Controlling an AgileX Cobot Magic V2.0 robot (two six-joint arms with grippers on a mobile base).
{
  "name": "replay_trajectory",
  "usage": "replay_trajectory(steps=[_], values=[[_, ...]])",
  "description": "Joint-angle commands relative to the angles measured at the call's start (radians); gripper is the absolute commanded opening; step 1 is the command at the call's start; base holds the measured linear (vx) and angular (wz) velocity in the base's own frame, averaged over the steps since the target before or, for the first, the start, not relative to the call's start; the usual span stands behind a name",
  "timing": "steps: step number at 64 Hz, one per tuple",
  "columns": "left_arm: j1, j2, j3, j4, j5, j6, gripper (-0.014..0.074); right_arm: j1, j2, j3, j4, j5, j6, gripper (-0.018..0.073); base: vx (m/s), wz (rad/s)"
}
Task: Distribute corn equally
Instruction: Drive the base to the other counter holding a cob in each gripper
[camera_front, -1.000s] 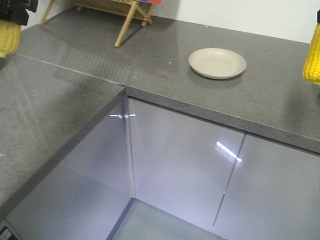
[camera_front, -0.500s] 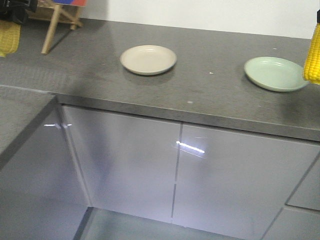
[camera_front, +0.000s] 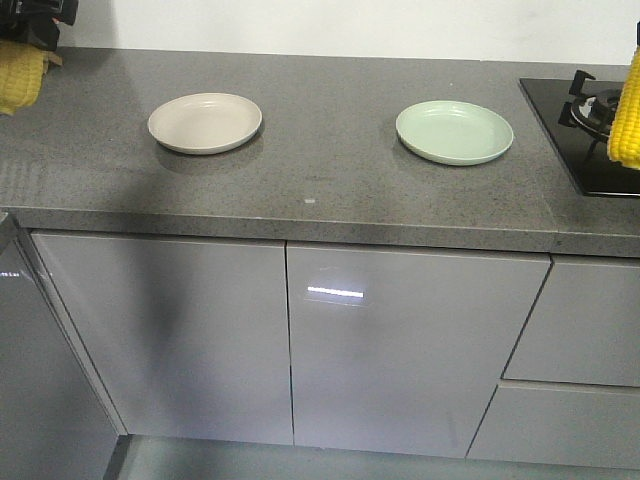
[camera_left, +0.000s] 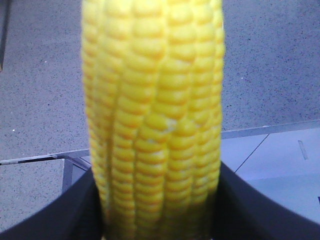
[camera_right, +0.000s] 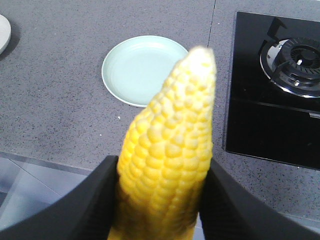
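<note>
The left tool (camera_left: 156, 172) is clamped on the left cob (camera_left: 155, 115) of corn. Its dark fingers (camera_left: 55, 215) press on both sides, parted only by the cob's thickness. The cob stands upright and fills the wrist view, with the grey bench (camera_front: 330, 190) beneath it. From the front it shows at the top left edge, left of the beige plate (camera_front: 205, 122).

The right tool (camera_right: 161, 161) grips the right cob (camera_right: 170, 145) the same way — one finger on each flank, closed down to the cob's width. The cob's pale tapered tip points away from the camera. In that view the tip overlaps the near edge of the green plate (camera_right: 135, 67), just left of the black hob (camera_right: 260, 115).

The two plates lie well apart on the bench, and the green one is nearer the hob.
</note>
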Motion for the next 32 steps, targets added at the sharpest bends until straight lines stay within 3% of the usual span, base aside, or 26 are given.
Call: replay_trajectory(steps=[1,32], values=[[0.0,-0.044,-0.023,0.004,-0.058,-0.011,-0.0006,-0.004,-0.042,-0.027,0.018,-0.061,-0.002,0.0216,0.0,-0.01],[0.0,-0.044,-0.023,0.004,-0.058,-0.011,-0.0006,-0.004,-0.042,-0.027,0.018,-0.061,-0.002,0.0216,0.01,-0.02]])
